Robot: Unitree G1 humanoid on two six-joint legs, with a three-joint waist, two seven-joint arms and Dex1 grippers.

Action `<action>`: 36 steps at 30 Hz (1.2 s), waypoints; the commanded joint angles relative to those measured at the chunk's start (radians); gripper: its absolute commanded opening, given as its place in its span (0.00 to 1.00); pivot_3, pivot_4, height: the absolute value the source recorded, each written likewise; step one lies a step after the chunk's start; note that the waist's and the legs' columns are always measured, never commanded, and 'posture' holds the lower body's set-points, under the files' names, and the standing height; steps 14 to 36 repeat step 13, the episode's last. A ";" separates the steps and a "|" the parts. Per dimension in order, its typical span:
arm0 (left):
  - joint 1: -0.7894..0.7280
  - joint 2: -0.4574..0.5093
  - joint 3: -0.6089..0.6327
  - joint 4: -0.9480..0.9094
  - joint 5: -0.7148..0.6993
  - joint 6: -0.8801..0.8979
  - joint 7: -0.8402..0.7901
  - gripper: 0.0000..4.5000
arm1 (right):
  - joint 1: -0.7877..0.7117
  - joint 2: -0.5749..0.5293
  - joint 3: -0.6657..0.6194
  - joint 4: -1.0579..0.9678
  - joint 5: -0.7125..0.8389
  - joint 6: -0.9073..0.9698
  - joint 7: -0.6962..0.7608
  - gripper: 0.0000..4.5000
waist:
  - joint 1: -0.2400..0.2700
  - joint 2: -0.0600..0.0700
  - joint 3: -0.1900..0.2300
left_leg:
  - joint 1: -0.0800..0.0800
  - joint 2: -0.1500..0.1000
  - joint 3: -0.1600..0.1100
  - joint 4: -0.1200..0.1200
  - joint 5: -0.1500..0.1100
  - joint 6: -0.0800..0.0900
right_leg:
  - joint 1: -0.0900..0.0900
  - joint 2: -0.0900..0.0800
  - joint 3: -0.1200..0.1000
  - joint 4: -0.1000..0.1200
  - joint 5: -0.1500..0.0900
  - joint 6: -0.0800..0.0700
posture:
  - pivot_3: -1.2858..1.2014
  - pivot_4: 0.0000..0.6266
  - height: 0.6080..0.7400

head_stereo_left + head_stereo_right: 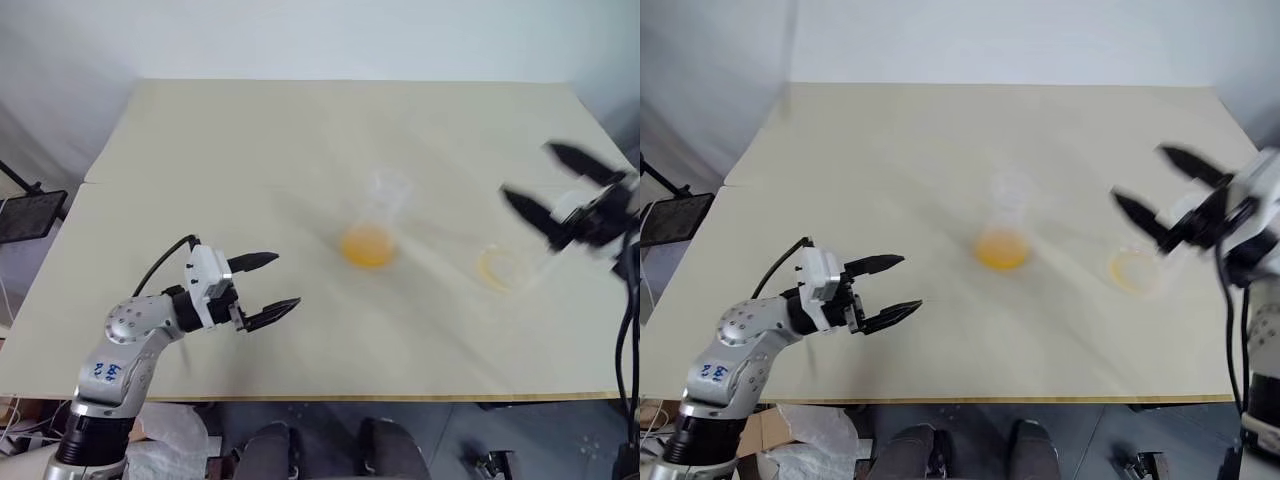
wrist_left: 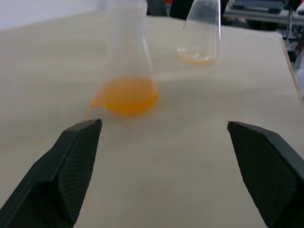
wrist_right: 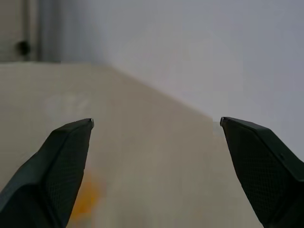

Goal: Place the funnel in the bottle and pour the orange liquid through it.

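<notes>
The bottle [image 1: 375,225] stands near the table's middle, clear, with the orange liquid [image 1: 368,246] pooled in its base. A clear flared shape at its mouth [image 1: 388,187] looks like the funnel, but it is too blurred to be sure. My left gripper [image 1: 286,280] hovers open and empty to the left of the bottle, pointing toward it. In the left wrist view the orange liquid [image 2: 126,96] lies just beyond the fingertips. My right gripper [image 1: 528,170] is open and empty over the table's right side.
A larger clear flask [image 1: 500,268] with a thin yellow ring in its base stands right of the bottle, below my right gripper. The pale table [image 1: 250,140] ends close behind my right gripper. A black mesh object [image 1: 30,215] sits off the left edge.
</notes>
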 commanded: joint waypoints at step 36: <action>0.124 0.034 0.090 -0.037 0.062 -0.136 0.008 1.00 | 0.335 0.001 -0.032 0.035 -0.084 -0.218 0.306 1.00 | 0.014 0.000 0.000 | 0.001 0.000 0.000 0.000 0.000 0.001 | 0.003 0.000 0.000 -0.003 0.000 0.000 | 0.52 0.24 1.00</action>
